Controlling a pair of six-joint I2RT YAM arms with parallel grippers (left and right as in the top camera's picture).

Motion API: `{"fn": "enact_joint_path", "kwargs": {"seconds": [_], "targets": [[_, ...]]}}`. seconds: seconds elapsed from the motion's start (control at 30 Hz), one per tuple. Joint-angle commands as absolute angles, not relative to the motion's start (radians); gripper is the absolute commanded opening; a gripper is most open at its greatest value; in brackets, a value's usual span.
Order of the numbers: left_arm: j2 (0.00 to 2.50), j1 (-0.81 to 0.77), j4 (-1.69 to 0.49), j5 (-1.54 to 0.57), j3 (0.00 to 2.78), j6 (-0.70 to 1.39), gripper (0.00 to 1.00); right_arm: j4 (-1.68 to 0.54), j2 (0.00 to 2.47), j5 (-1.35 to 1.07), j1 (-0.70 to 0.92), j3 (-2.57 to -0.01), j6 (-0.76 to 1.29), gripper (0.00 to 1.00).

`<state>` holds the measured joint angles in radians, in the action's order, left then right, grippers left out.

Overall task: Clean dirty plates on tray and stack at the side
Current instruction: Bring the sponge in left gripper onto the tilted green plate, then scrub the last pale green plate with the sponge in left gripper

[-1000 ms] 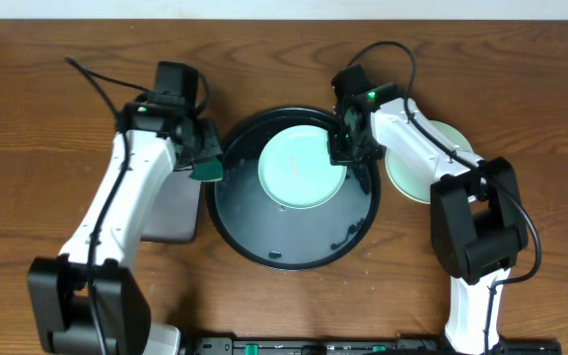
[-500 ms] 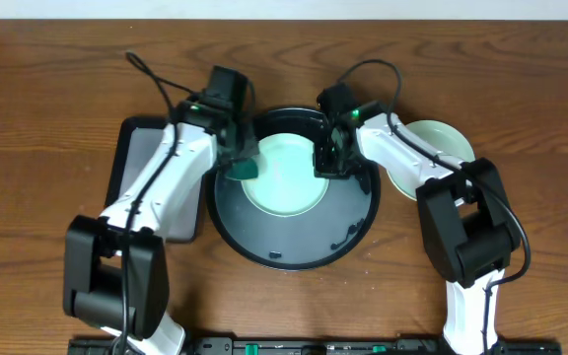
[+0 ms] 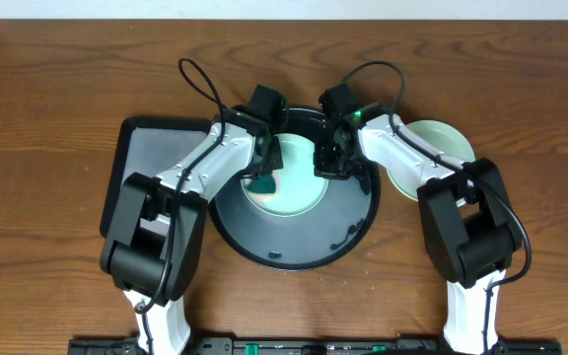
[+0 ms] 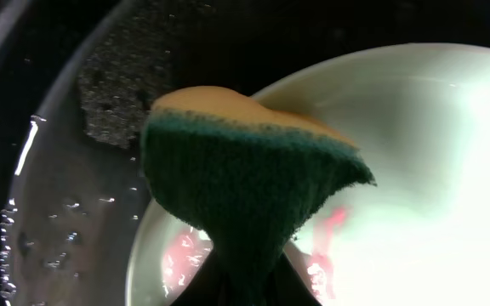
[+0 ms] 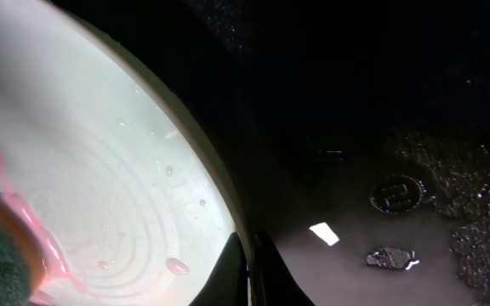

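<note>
A pale mint plate [image 3: 292, 177] lies in the round black tray [image 3: 348, 222]. It carries pink smears, seen in the left wrist view [image 4: 415, 153] and the right wrist view [image 5: 100, 195]. My left gripper [image 3: 262, 177] is shut on a teal sponge [image 4: 245, 178] with a tan backing, held over the plate's left part. My right gripper [image 3: 325, 163] is shut on the plate's right rim [image 5: 249, 263]. Another pale plate [image 3: 440, 148] lies on the table right of the tray, partly under my right arm. No pale yellow plate is clearly told apart.
A grey rectangular tray with a black rim [image 3: 151, 163] lies left of the black tray, partly under my left arm. The black tray's floor is wet, with droplets [image 4: 49, 221] and a small dark scrap [image 5: 390, 255].
My left gripper has carried the sponge rightward from the grey tray's edge onto the plate. My right gripper shifted slightly left, moving the plate with it, and has stayed still since.
</note>
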<state>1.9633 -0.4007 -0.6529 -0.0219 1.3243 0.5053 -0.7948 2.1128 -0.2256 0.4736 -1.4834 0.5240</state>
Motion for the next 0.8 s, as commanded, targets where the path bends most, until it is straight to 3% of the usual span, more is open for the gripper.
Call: {"fn": "enact_joint_path", "kwargs": {"seconds": [0.0,0.17,0.3,0.37,0.57,0.77], "targets": [[2.005,-0.424,-0.656,-0.159,1.326,0.519,0.08,-0.793,2.133,-0.237,0.488,-1.455,0.545,0.01],[2.006,-0.444,-0.587,-0.406,1.326,0.396,0.08,-0.792,2.133,-0.237,0.488,-1.455,0.545,0.01],[2.006,-0.446,-0.508,-0.391,1.326,0.397,0.08,-0.789,2.133,-0.237,0.488,-1.455,0.545,0.01],[2.006,-0.446,-0.472,-0.300,1.326,0.398,0.08,-0.789,2.133,-0.237,0.489,-1.455,0.545,0.01],[2.002,-0.445,-0.488,0.241,1.326,0.555,0.07,-0.789,2.133,-0.234,0.491,-1.455,0.541,0.01],[1.997,-0.447,-0.638,0.197,1.326,0.552,0.08,-0.789,2.133,-0.233,0.492,-1.455,0.542,0.01]]}}
